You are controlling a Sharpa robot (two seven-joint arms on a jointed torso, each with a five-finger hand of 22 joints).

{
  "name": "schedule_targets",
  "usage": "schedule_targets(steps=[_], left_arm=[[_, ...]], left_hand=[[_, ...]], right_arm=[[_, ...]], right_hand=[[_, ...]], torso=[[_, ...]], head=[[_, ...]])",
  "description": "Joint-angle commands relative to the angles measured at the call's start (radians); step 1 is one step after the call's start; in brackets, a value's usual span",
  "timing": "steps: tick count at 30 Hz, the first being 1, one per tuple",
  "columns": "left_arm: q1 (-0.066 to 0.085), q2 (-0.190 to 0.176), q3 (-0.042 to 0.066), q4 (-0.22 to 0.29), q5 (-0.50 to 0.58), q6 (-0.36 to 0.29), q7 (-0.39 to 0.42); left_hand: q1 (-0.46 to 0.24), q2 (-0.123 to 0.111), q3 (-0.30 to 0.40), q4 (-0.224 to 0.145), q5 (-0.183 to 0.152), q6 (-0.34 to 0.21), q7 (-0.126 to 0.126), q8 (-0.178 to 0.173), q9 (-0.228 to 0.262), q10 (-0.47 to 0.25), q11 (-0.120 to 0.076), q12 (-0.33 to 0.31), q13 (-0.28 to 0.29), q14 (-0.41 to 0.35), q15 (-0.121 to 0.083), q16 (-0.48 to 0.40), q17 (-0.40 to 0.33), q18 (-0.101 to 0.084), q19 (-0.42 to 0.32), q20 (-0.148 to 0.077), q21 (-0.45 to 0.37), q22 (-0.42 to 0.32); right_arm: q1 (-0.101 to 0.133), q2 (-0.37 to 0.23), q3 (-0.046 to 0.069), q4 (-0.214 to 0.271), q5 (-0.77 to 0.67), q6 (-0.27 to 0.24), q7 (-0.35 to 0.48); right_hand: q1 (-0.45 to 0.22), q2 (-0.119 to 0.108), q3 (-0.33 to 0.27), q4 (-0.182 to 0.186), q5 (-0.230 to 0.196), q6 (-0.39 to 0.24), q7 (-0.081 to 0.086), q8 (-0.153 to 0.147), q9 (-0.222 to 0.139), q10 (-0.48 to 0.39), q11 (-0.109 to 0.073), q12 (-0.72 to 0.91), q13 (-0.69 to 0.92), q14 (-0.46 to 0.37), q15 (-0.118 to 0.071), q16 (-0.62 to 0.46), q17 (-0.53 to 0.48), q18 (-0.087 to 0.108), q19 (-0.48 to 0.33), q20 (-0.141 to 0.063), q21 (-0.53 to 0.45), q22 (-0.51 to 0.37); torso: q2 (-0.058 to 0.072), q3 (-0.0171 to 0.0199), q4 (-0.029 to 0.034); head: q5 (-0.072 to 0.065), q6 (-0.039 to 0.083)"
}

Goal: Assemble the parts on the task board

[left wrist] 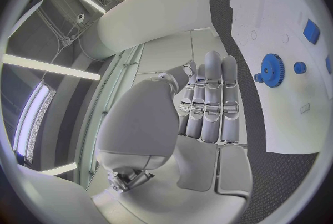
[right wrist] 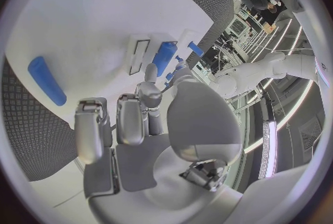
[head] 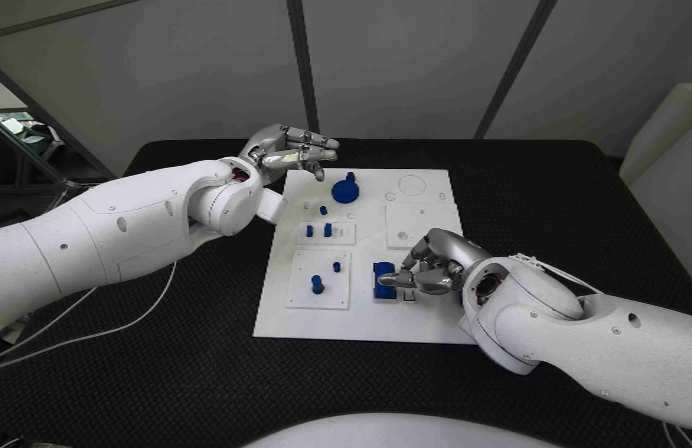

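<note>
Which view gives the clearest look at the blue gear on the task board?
The left wrist view: the blue gear shows its toothed rim, unobstructed, on the task board beside the left hand. The head view shows it small, near that hand, teeth not legible. I cannot pick it out in the right wrist view.

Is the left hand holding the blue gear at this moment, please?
No, in the left wrist view the left hand has straight, empty fingers and the blue gear lies apart from them on the task board.

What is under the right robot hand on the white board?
Under the right robot hand a blue part lies on the task board. The fingers cover part of it, so contact cannot be judged.
</note>
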Motion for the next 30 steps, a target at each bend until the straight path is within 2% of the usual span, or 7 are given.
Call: schedule_targets(steps=[1, 6, 9, 13, 18, 24, 30], left_arm=[[0.001, -0.001, 0.001, 0.002, 0.004, 0.009, 0.002], [0.001, -0.001, 0.001, 0.003, 0.004, 0.008, 0.001], [0.001, -0.003, 0.001, 0.004, 0.004, 0.008, 0.002], [0.001, -0.006, 0.001, 0.004, 0.004, 0.007, 0.002], [0.001, -0.01, 0.0, 0.004, 0.004, 0.006, 0.003], [0.0, -0.01, 0.0, 0.005, 0.004, 0.005, 0.002], [0.0, -0.011, 0.0, 0.008, 0.004, 0.005, 0.003]], left_hand=[[-0.001, 0.006, -0.005, 0.0, -0.006, 0.003, 0.005, -0.006, -0.001, -0.001, 0.004, 0.006, -0.002, -0.002, 0.004, -0.006, -0.001, -0.012, -0.005, 0.003, -0.005, -0.001], [-0.001, 0.006, -0.005, 0.0, -0.006, 0.003, 0.005, -0.006, -0.001, -0.001, 0.004, 0.006, -0.002, -0.002, 0.004, -0.006, -0.001, -0.012, -0.005, 0.003, -0.005, -0.001], [-0.001, 0.006, -0.005, 0.0, -0.006, 0.003, 0.005, -0.006, -0.001, -0.001, 0.004, 0.006, -0.002, -0.002, 0.004, -0.006, -0.001, -0.012, -0.005, 0.003, -0.005, -0.001], [-0.001, 0.006, -0.005, 0.0, -0.006, 0.003, 0.005, -0.006, -0.001, -0.001, 0.004, 0.006, -0.002, -0.002, 0.004, -0.006, -0.001, -0.012, -0.005, 0.003, -0.005, -0.001], [-0.001, 0.006, -0.005, 0.0, -0.006, 0.003, 0.005, -0.006, -0.001, -0.001, 0.004, 0.006, -0.002, -0.002, 0.004, -0.006, -0.001, -0.012, -0.005, 0.003, -0.005, -0.001], [-0.001, 0.006, -0.005, 0.0, -0.006, 0.003, 0.005, -0.006, -0.001, -0.001, 0.004, 0.006, -0.002, -0.002, 0.004, -0.006, -0.001, -0.012, -0.005, 0.003, -0.005, -0.001], [-0.001, 0.006, -0.005, 0.0, -0.006, 0.003, 0.005, -0.006, -0.001, -0.001, 0.004, 0.006, -0.002, -0.002, 0.004, -0.006, -0.001, -0.012, -0.005, 0.003, -0.005, -0.001]], right_arm=[[0.001, -0.007, 0.0, 0.011, -0.019, 0.001, 0.03], [0.001, -0.027, 0.0, 0.018, -0.03, -0.004, 0.039], [0.001, -0.059, 0.0, 0.029, -0.004, -0.029, 0.076], [0.002, -0.116, 0.0, 0.055, 0.069, -0.063, 0.141], [0.002, -0.19, 0.015, 0.088, 0.13, -0.072, 0.193], [0.002, -0.271, 0.023, 0.095, 0.11, -0.018, 0.176], [0.001, -0.29, 0.024, 0.079, 0.017, 0.04, 0.121]], right_hand=[[0.06, 0.007, 0.008, -0.036, 0.025, 0.001, 0.001, -0.007, 0.006, -0.002, -0.005, -0.006, -0.001, 0.037, -0.003, -0.003, 0.001, -0.015, 0.104, -0.005, 0.003, 0.263], [0.104, 0.02, 0.005, -0.074, 0.057, -0.001, 0.001, -0.013, 0.013, -0.004, -0.005, -0.017, -0.007, 0.037, -0.003, -0.004, -0.001, -0.015, 0.104, -0.005, 0.003, 0.263], [0.086, 0.032, -0.012, -0.068, 0.106, -0.021, 0.009, -0.032, 0.01, -0.021, 0.001, -0.062, -0.041, 0.034, 0.002, -0.01, -0.011, -0.014, 0.101, -0.003, -0.001, 0.26], [0.082, 0.047, -0.028, -0.065, 0.157, -0.073, 0.028, -0.079, -0.013, -0.028, 0.015, -0.084, -0.057, 0.033, 0.012, -0.014, -0.017, -0.011, 0.097, 0.006, -0.009, 0.254], [0.083, 0.053, -0.035, -0.067, 0.162, -0.077, 0.032, -0.091, -0.023, -0.033, 0.019, -0.104, -0.071, 0.032, 0.016, -0.017, -0.021, -0.01, 0.094, 0.01, -0.015, 0.25], [0.108, 0.077, -0.04, -0.081, 0.194, -0.087, 0.037, -0.106, -0.059, -0.037, 0.023, -0.128, -0.089, 0.032, 0.02, -0.019, -0.024, -0.01, 0.094, 0.015, -0.014, 0.25], [0.116, 0.085, -0.049, -0.086, 0.212, -0.08, 0.037, -0.104, -0.088, -0.033, 0.023, -0.136, -0.095, 0.033, 0.02, -0.019, -0.022, -0.011, 0.096, 0.016, -0.011, 0.253]], torso=[[0.0, -0.0002, -0.0003], [-0.001, -0.0004, -0.0004], [-0.001, -0.0007, -0.0003], [-0.001, 0.001, -0.0008], [-0.001, 0.0002, -0.0024], [-0.001, -0.002, -0.003], [0.0, 0.0018, -0.0047]], head=[[0.0, -0.001], [-0.001, 0.001], [-0.002, 0.002], [-0.005, 0.004], [-0.013, 0.008], [-0.031, 0.008], [-0.049, 0.006]])
